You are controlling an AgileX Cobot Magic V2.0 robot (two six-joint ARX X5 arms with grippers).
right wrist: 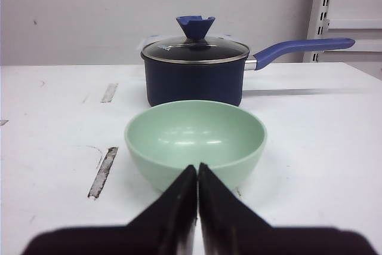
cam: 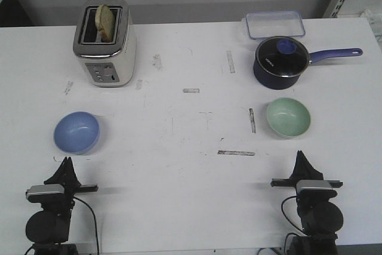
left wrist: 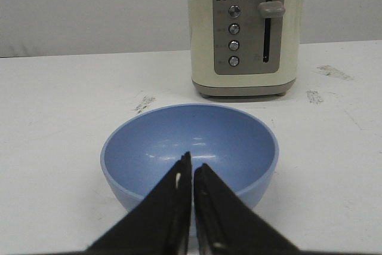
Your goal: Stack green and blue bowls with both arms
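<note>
While both arms sit at the near table [cam: 191, 195] edge, bare surface spans between them. Left gripper [cam: 66, 160] fingers pinched together, holding nothing; blue bowl [cam: 76, 132] upright just ahead of its tips, toaster [cam: 105, 43] well beyond. Right gripper [cam: 300, 155] fingers likewise closed and empty; green bowl [cam: 288, 117] just ahead of its tips, lidded saucepan [cam: 281, 61] close behind it. Bowls well apart.

White table [cam: 179, 177] carries toaster [cam: 106, 43] at 11, saucepan [cam: 280, 63] and container [cam: 273, 24] at 1, blue bowl [cam: 76, 132] at 9, green bowl [cam: 288, 117] at 3.
</note>
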